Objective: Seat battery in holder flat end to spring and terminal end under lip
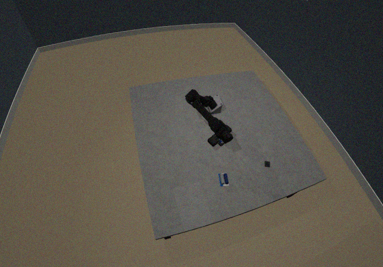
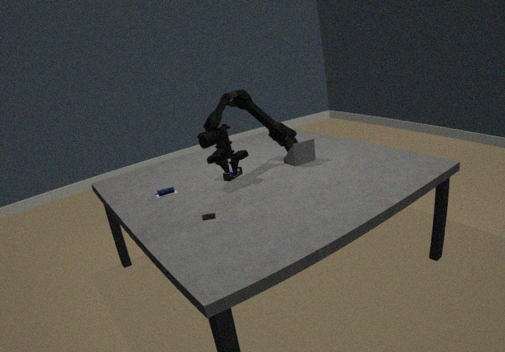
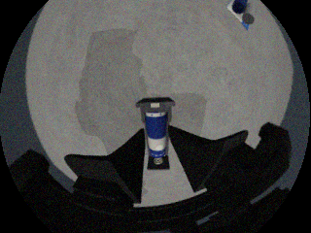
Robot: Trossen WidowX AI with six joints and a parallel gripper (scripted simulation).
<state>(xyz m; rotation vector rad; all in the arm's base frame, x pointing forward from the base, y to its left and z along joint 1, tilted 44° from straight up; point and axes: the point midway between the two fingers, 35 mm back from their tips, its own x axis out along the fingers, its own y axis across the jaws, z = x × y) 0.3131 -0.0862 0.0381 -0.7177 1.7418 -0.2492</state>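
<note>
The battery (image 2: 231,174) (image 3: 156,127), blue with a white band, lies lengthwise over the dark holder (image 2: 226,177) (image 3: 155,102) in the wrist view. The holder's wider end wall shows beyond the battery, and a dark end with a small round part shows at the near end. My gripper (image 2: 230,171) (image 3: 155,130) is open a little, with one finger close along each side of the battery. I cannot tell whether they still touch it, or whether the terminal end sits under the lip. In the top view the arm hides most of the holder.
A blue cylinder (image 1: 226,178) (image 2: 166,191) (image 3: 239,6) lies with a grey one on a white and blue piece, away from the holder. A small dark block (image 1: 266,163) (image 2: 208,215) lies on the table (image 1: 173,201) (image 2: 324,207). The arm's base block (image 2: 303,153) stands behind.
</note>
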